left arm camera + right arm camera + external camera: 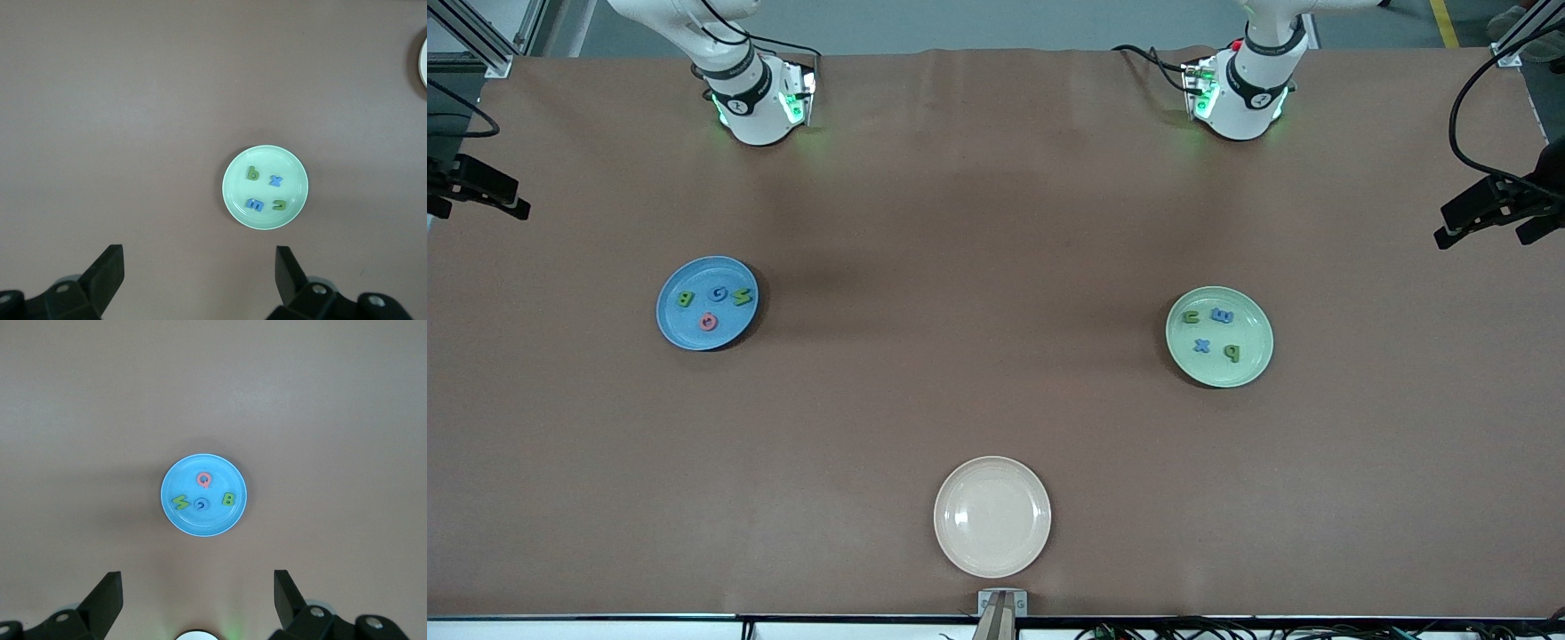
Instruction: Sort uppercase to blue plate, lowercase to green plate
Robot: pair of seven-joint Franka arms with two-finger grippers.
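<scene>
The blue plate [678,325] lies toward the right arm's end and holds the uppercase letters: green B [686,300], blue G [718,293], green M or W and a red round one [709,321]. On the green plate [1250,325], toward the left arm's end, rest the lowercase letters: green u [1191,316], blue m [1222,316], blue x [1202,346] and green b [1231,353]. My right gripper [197,593] hangs open and empty high above the table, looking down at the blue plate [180,480]. My left gripper [199,270] is also open and empty, high above the green plate [293,177].
A cream plate [991,516] with nothing on it sits near the table's front edge, midway between the two ends. Both arm bases [756,107] [1240,98] stand along the back edge. My black grippers [1494,209] jut in at both ends of the table.
</scene>
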